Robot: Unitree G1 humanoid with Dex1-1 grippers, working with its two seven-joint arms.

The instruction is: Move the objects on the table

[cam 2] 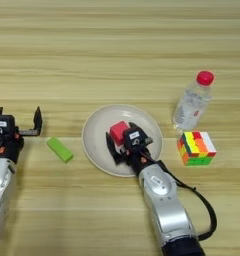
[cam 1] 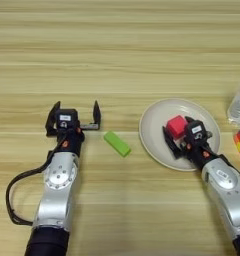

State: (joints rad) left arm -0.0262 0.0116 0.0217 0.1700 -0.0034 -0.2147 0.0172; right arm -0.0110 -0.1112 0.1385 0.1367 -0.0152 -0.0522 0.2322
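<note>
Red block (cam 2: pixel 119 132) sits on plate (cam 2: pixel 94 142) between right gripper's (cam 2: pixel 123 143) spread fingers; left gripper (cam 1: pixel 76 114) released.

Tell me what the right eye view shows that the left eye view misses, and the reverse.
Only the right eye view shows the clear bottle whole, with its red cap, and the whole cube. Only the left eye view shows the left arm's full length and its cable. Both show the open left gripper beside the green block, and the right gripper over the white plate, its fingers on either side of the red block.
</note>
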